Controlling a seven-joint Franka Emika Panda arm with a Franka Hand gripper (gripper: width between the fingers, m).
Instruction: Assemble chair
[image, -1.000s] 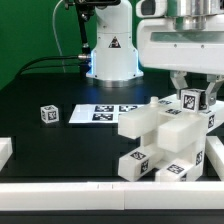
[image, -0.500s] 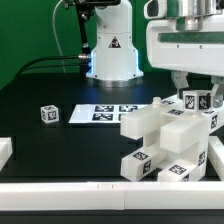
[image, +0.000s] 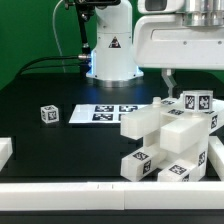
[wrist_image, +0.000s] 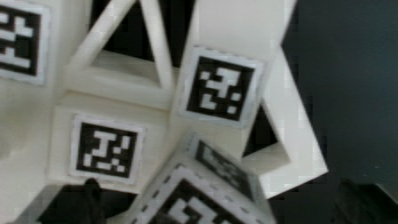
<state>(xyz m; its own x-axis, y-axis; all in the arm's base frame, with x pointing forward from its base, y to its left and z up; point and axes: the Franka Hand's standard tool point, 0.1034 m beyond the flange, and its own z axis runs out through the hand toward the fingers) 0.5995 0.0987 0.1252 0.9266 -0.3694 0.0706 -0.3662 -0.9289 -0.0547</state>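
Note:
The chair (image: 168, 140) stands part-built at the exterior view's front right, a stack of white blocks and panels with black-and-white tags. A small tagged cube sits on top of it at the right. My gripper (image: 191, 87) hangs just above that cube, open and holding nothing, with one pale grey finger (image: 168, 80) showing at the left. A loose small tagged cube (image: 48, 114) lies apart at the left. The wrist view looks down on the chair's X-braced panel (wrist_image: 125, 45) and tagged faces (wrist_image: 222, 88); a dark finger (wrist_image: 75, 203) shows at the edge.
The marker board (image: 105, 113) lies flat mid-table behind the chair. The robot base (image: 110, 50) stands at the back. A plain white edge block (image: 5, 150) sits at the left, and a white rail (image: 70, 190) runs along the front.
The fingers, which were closed around the small tagged cube on top of the chair, have spread apart and let go. The hand has risen a little; the chair has not moved.

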